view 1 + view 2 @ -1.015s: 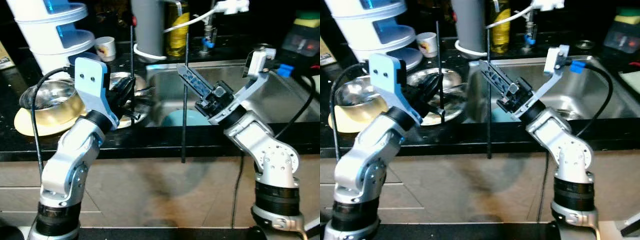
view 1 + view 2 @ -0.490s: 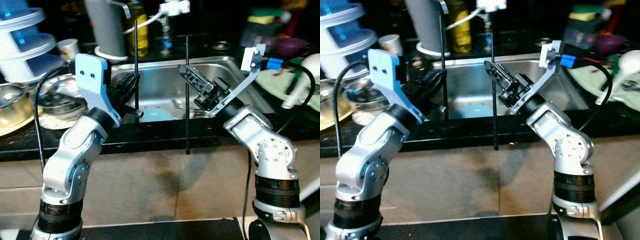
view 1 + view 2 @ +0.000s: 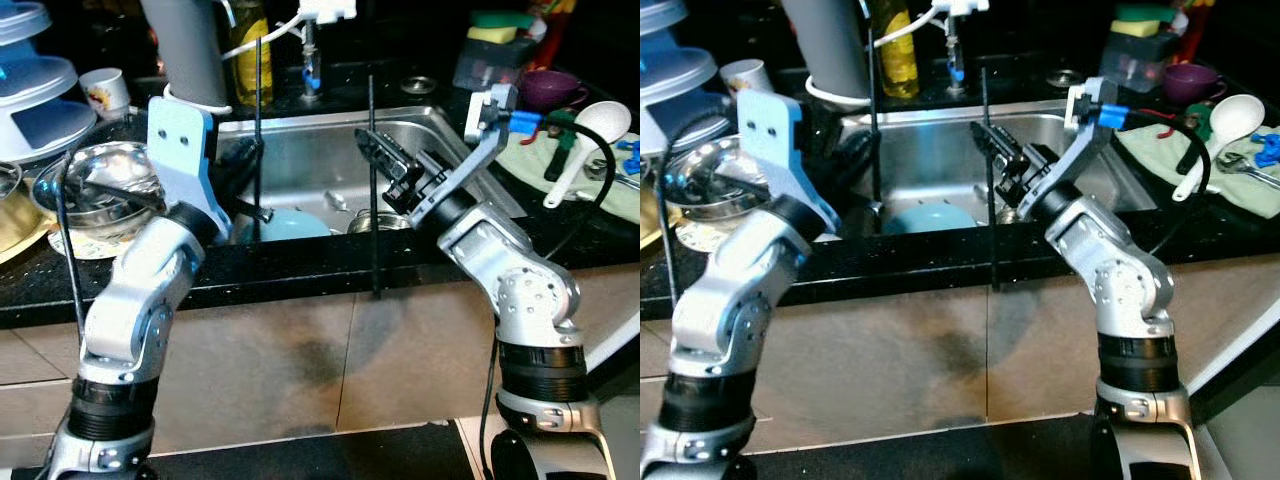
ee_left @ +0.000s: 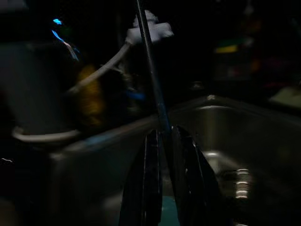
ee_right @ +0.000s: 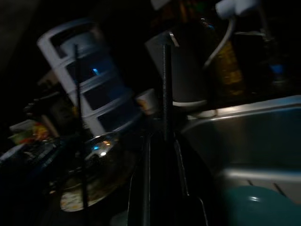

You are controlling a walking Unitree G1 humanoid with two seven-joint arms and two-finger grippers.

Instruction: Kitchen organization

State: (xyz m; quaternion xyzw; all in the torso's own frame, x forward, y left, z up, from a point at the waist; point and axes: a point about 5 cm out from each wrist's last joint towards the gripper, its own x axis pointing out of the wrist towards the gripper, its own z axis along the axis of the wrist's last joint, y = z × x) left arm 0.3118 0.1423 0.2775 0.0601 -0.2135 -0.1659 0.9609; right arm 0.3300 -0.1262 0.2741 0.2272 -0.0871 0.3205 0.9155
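The counter [image 3: 300, 275] is black with fine pale speckles. The sink [image 3: 330, 160] is bare silver steel, and a light blue bowl [image 3: 290, 224] lies in it. Both arms are silver; the left pincer [image 3: 245, 180] has black fingers and a light blue plate on its wrist, the right pincer [image 3: 385, 165] black fingers and a white wrist block. A white ladle [image 3: 590, 135] rests on a pale green cloth [image 3: 530, 160]. A purple cup [image 3: 548, 88] stands near a yellow and green sponge [image 3: 500, 25]. The bottle [image 3: 245, 50] is yellow, the small cup [image 3: 100, 90] white.
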